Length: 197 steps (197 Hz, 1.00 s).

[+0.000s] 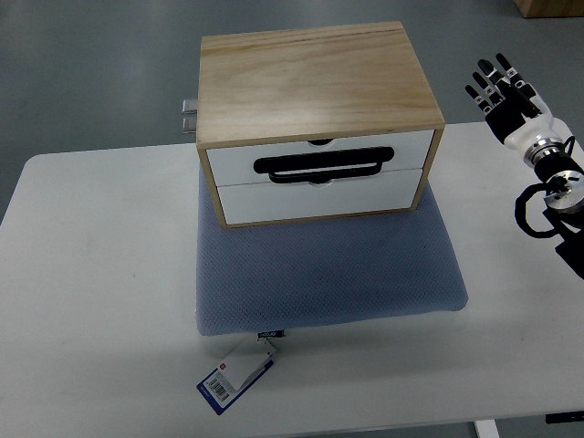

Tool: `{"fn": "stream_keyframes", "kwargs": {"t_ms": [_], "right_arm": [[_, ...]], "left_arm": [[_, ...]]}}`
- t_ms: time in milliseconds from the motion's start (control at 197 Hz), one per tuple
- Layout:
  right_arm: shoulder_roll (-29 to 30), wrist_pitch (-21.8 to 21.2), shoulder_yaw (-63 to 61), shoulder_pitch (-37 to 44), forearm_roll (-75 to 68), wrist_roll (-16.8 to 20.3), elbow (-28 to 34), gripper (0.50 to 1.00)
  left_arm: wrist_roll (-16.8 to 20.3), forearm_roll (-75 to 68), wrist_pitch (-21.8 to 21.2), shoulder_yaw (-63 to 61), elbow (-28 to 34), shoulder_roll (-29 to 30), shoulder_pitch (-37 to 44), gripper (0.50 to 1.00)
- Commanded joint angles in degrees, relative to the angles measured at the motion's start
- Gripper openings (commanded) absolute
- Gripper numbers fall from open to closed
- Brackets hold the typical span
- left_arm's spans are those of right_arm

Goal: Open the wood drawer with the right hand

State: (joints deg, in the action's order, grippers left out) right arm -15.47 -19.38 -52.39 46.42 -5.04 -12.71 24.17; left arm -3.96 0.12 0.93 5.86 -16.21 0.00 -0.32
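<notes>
Right hand up at the upper right of the frame, fingers spread wide and holding nothing, well apart from the wood drawer box sitting centre-top on a blue mat, both white drawers shut, black handle untouched.

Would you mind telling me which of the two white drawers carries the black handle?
The upper drawer does: the black handle runs along its lower edge. The lower drawer below it shows a plain white front.
</notes>
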Motion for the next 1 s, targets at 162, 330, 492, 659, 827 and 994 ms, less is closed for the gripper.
{"fn": "stream_keyframes", "kwargs": {"t_ms": [162, 330, 492, 659, 827, 994], "right_arm": [[-0.26, 0.22, 0.09, 0.08, -0.15, -0.21, 0.00, 0.944], [-1.40, 0.22, 0.36, 1.13, 0.64, 0.05, 0.18, 0.944], [-6.76, -0.04, 5.98, 6.76, 7.06, 1.89, 0.79, 0.944], [-13.88, -1.88, 18.89, 17.74, 20.94, 4.97, 1.23, 0.942], [-17.40, -6.10, 34.89, 30.04, 38.42, 5.59, 4.13, 0.944], [-21.53, -10.50, 48.08, 42.44, 53.03, 7.78, 14.94, 0.944]], "left_arm": [[0.01, -0.03, 0.04, -0.15, -0.23, 0.00, -0.21, 1.000], [0.01, -0.03, 0.30, -0.33, -0.49, 0.00, -0.21, 1.000], [0.01, -0.21, 0.74, -0.33, -0.93, 0.00, -0.30, 1.000], [0.01, -0.12, 0.74, -0.33, -3.04, 0.00, -0.30, 1.000], [0.01, -0.21, 0.74, -0.41, -4.18, 0.00, -0.30, 1.000], [0.01, -0.29, 0.83, -0.41, -4.27, 0.00, -0.74, 1.000]]}}
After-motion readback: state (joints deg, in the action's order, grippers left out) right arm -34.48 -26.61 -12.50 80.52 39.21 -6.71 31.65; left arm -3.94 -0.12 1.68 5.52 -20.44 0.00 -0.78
